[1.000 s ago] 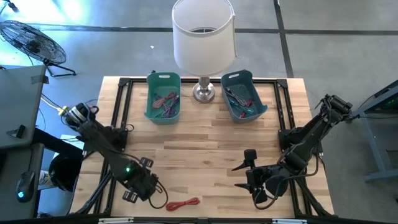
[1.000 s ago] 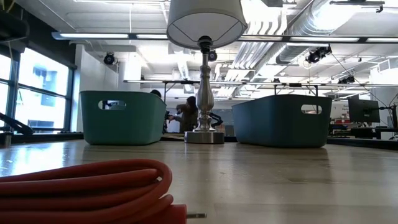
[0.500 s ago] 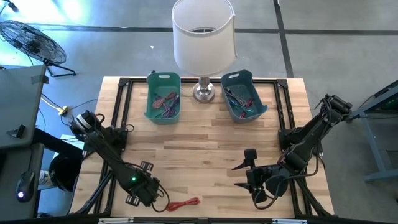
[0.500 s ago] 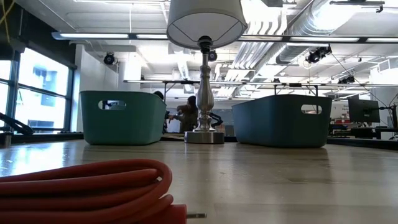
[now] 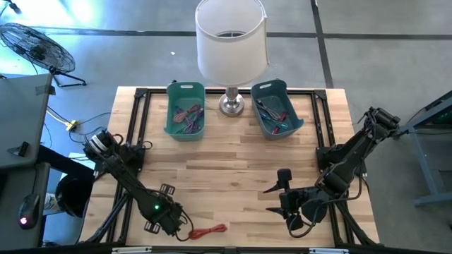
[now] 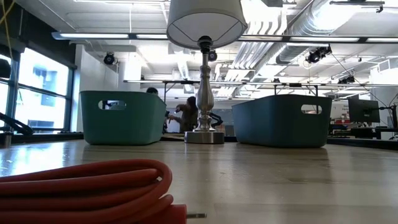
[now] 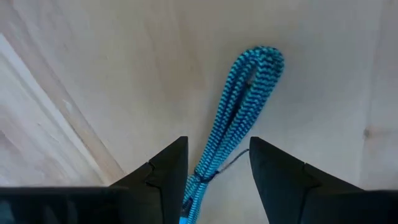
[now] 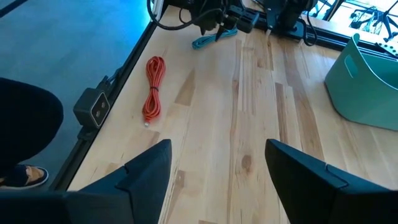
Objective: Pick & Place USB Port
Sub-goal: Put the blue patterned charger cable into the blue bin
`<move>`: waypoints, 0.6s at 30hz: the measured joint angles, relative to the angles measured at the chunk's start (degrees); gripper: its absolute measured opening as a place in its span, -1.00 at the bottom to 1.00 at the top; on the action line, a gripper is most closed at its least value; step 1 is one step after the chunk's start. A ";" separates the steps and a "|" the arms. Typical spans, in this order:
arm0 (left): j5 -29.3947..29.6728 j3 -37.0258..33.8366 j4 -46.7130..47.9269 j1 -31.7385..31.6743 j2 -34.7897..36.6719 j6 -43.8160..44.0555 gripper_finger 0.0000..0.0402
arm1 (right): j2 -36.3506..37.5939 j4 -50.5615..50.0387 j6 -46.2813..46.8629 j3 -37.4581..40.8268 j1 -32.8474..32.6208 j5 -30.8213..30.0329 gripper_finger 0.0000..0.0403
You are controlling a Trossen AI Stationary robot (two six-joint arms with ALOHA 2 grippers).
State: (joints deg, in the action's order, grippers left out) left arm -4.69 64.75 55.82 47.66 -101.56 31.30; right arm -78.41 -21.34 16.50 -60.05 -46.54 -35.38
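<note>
A blue-and-black braided USB cable (image 7: 239,99), folded into a long loop, lies flat on the wood. My left gripper (image 7: 217,142) is open over the cable's bundled end, one finger on each side of it, with a gap between them and the cable. In the high view this gripper (image 5: 167,219) sits near the table's near-left corner and hides the cable. The right wrist view shows the cable (image 8: 211,39) beside it. A coiled red cable (image 5: 208,231) lies close to the near edge. My right gripper (image 5: 272,199) waits open at the near right.
A light teal bin (image 5: 186,109) and a darker teal bin (image 5: 275,107), both holding cables, flank a lamp (image 5: 231,42) at the far edge. Bare wood (image 5: 226,166) lies between the arms. The red cable (image 6: 87,186) fills the low view's near left.
My left gripper has moved down, toward the blue cable. The right arm and the red cable have stayed still.
</note>
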 joint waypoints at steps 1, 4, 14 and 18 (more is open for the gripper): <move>0.73 0.00 -0.05 0.00 -0.07 0.05 -0.18 | 0.00 -0.01 0.03 0.00 0.00 0.00 0.25; 2.10 0.00 -0.60 0.00 -0.08 0.45 -0.18 | 0.00 0.01 0.05 0.00 0.00 0.24 0.25; 2.25 0.00 -0.83 -0.02 -0.06 0.49 -0.18 | 0.00 0.04 1.39 0.00 0.00 1.33 0.25; 2.24 0.00 -2.32 -0.01 -0.06 0.73 -0.18 | 0.00 0.04 1.47 0.00 0.00 1.41 0.25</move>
State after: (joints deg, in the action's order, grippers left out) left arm -2.45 64.75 53.50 47.64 -101.62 32.03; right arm -78.41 -21.30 17.98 -60.05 -46.54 -33.97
